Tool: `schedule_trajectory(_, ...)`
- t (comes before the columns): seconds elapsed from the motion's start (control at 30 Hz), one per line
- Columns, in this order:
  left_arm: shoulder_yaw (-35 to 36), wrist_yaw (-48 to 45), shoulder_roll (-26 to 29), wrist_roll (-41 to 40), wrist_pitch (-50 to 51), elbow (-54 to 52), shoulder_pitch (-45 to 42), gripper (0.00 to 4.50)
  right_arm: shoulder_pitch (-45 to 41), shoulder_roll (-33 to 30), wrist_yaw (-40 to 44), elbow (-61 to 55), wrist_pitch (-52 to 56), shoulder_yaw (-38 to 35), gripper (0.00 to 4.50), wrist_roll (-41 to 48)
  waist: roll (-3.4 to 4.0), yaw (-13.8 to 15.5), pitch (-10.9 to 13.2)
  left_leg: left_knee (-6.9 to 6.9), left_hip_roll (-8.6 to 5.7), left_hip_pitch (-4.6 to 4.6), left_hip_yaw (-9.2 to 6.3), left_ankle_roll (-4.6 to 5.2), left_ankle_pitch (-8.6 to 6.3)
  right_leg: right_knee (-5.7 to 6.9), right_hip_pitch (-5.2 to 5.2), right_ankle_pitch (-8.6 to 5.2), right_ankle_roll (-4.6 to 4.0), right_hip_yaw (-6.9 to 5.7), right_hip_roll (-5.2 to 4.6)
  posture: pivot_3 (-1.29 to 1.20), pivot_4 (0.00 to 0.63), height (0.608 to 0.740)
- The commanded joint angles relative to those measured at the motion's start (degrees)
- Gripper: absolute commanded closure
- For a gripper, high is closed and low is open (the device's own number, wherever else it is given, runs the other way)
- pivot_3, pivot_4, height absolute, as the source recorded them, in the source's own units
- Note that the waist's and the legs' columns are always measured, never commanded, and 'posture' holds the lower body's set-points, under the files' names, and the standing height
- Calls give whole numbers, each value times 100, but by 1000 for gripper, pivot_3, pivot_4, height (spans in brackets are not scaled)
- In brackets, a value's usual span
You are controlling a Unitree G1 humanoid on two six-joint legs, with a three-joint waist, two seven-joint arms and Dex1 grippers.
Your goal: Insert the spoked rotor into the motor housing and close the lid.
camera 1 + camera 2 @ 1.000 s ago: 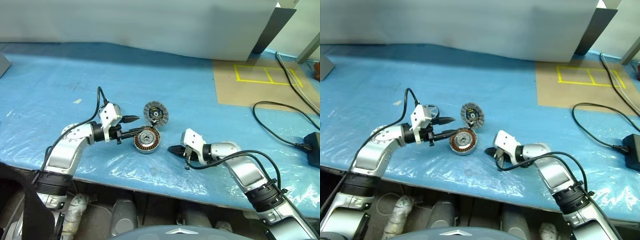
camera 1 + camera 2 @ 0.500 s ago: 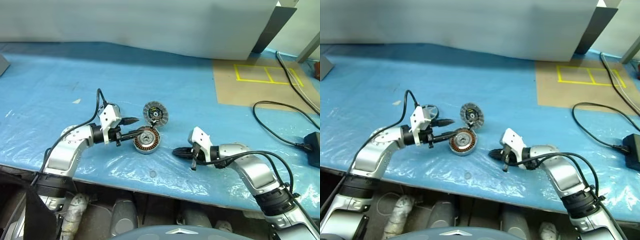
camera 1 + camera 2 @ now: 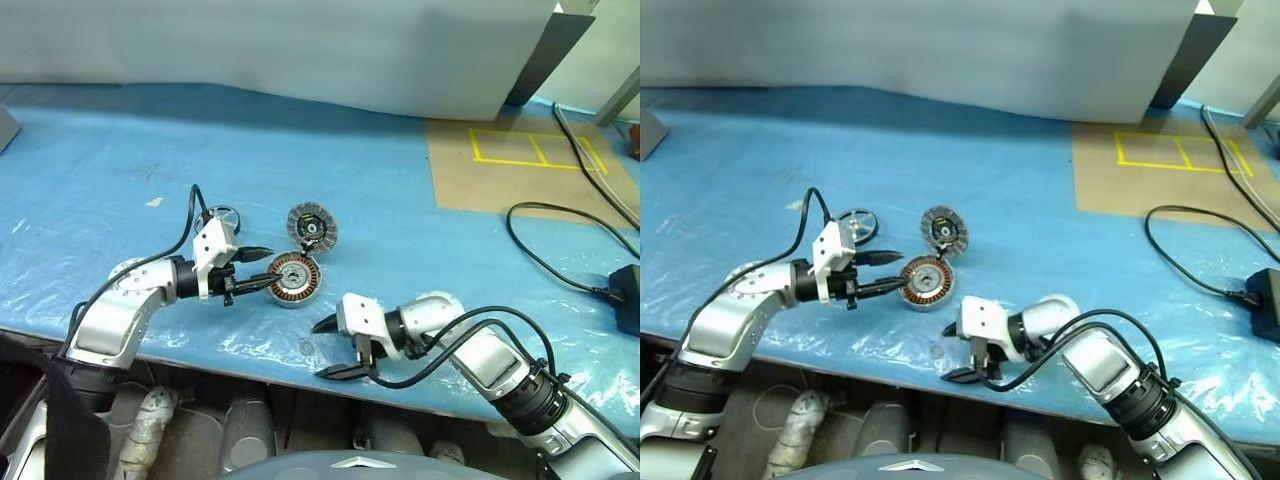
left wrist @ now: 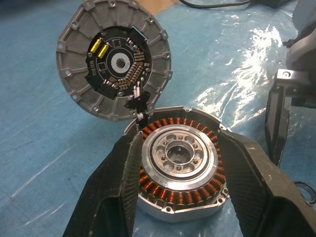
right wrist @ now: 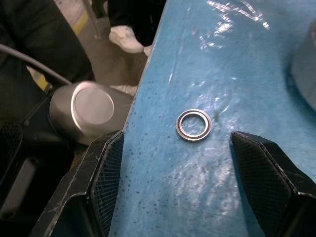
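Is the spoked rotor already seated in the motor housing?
No. The left wrist view shows the motor housing open between the left gripper's fingers, with only copper windings around a bare silver centre and no spoked wheel in it.

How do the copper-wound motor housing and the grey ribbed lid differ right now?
The short round copper-wound motor housing lies flat, showing orange windings around a silver centre; the flat grey ribbed lid is tipped up behind it, showing a dark board with yellow parts. The housing sits between the left gripper's fingers; the lid is ungripped. Both are round.
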Motion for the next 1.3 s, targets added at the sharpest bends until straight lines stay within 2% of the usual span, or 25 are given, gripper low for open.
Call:
schedule_trajectory(0.03,149,46,99,-125,64,-316,56,1985,34,70,12,3,-268,28,863,-75,0,-1,0,0,1,0,0,0,0,1,0,0,0,0,0,0,150,740)
schedule_trajectory(0.37,135,130,132,-190,175,-384,34,1985,67,425,-162,131,-97,-123,863,62,0,-4,0,3,0,4,0,1,0,5,2,0,0,1,0,0,150,740)
schedule_trajectory(0.5,129,103,158,-174,152,-356,39,1985,39,638,-237,94,341,-422,863,416,0,-3,0,3,0,4,0,1,0,5,2,0,0,1,0,0,150,740)
schedule_trajectory(0.63,116,91,172,-172,148,-371,75,1985,100,617,-255,57,444,-444,863,439,0,-1,0,4,0,4,0,1,0,5,3,0,0,1,0,0,150,740)
schedule_trajectory(0.87,74,95,168,-146,124,-346,56,1985,196,650,-489,191,266,-321,863,170,0,-2,0,3,0,5,0,0,0,5,3,0,0,1,0,0,150,740)
schedule_trajectory(1.13,63,104,157,-134,117,-324,9,1985,369,674,-923,818,-457,-126,863,-460,-1,-3,-1,4,0,14,0,0,0,7,10,0,0,2,0,0,150,740)
schedule_trajectory(1.3,52,95,143,-100,71,-226,-53,1985,486,537,-848,825,-578,-100,2483,-528,-1,6,-3,4,-4,20,0,1,0,5,18,0,1,2,-3,0,150,740)
